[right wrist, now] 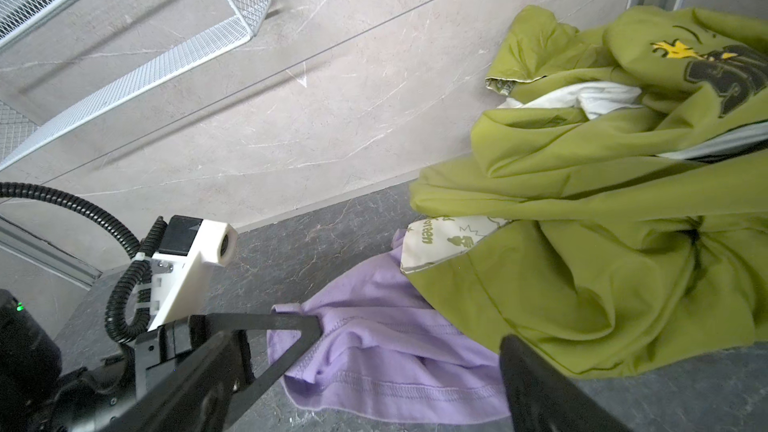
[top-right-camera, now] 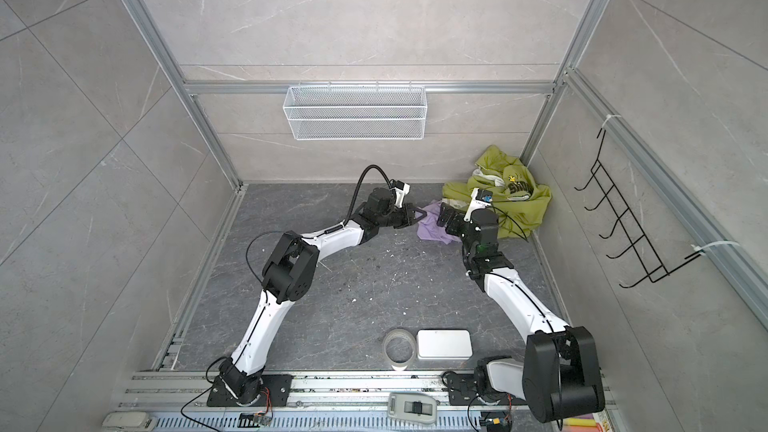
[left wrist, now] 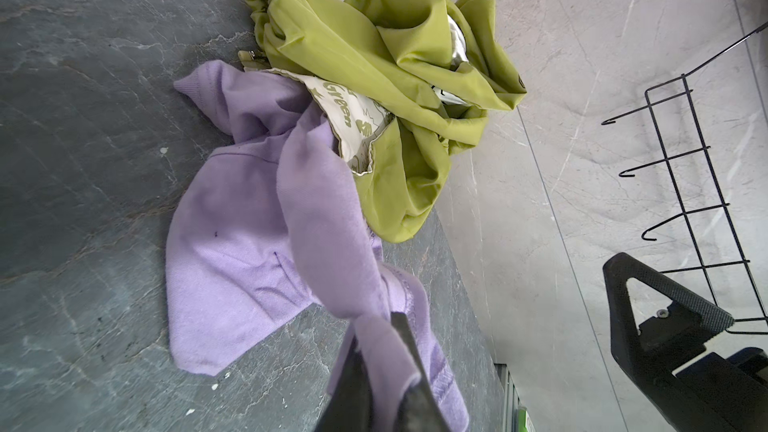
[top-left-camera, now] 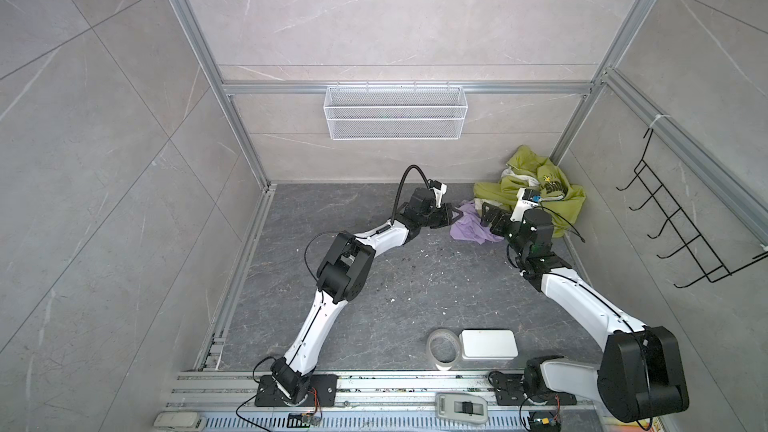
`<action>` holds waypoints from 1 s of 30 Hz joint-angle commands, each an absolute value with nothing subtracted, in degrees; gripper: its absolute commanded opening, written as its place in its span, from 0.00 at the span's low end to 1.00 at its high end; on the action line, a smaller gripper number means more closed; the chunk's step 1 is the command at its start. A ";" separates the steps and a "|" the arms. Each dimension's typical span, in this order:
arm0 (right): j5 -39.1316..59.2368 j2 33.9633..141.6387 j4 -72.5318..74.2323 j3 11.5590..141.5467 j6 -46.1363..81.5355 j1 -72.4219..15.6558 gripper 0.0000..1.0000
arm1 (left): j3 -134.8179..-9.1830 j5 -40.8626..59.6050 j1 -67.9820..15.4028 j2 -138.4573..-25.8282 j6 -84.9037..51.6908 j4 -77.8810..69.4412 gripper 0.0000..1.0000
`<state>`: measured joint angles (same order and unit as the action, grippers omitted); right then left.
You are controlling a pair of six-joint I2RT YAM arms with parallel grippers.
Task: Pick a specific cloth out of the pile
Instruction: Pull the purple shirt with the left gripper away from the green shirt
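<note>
Gripper, left side: the left gripper point(top-left-camera: 454, 215) extends in from the left in both top views, with its jaws clamped on a bunched fold of the cloth point(left wrist: 232, 243). The left wrist view shows lavender fabric pinched between the dark fingers point(left wrist: 347, 401).
Cloth: lavender with a stitched hem, lying on the dark stone floor point(top-left-camera: 374, 284) at the near-left foot of the pile. Its far edge is tucked under green fabric, and one twisted strand runs up to the left jaws.
Gripper, right side: the right gripper point(top-left-camera: 490, 216) sits over the right side of the cloth, jaws spread wide with lavender fabric in view between them. Whether it touches fabric cannot be told.
Pile: the pile point(top-left-camera: 540, 197) is mostly an olive-green garment with white printed patches and dark lettering, heaped in the far right corner against the walls.
Wall, right: a black wire hook rack point(top-left-camera: 681, 222) hangs there.
</note>
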<state>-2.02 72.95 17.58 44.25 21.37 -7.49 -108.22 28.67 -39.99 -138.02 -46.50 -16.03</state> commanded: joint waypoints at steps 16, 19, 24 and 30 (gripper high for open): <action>-5.02 68.27 13.19 46.91 16.79 -7.76 1.00 | -112.29 27.96 -40.01 -127.78 -41.56 -15.99 0.00; -4.75 67.78 13.01 46.68 17.18 -7.82 1.00 | -113.40 28.11 -40.08 -127.42 -41.03 -15.89 0.00; -3.91 67.12 13.14 45.97 17.84 -7.80 1.00 | -115.37 28.50 -40.08 -127.39 -40.85 -15.03 0.00; -3.43 66.78 13.01 45.62 18.19 -7.83 1.00 | -115.62 27.97 -40.12 -126.26 -40.04 -14.89 0.00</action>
<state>-3.66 68.12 13.50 45.54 18.17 -7.49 -113.03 28.60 -39.99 -131.20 -41.93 -12.91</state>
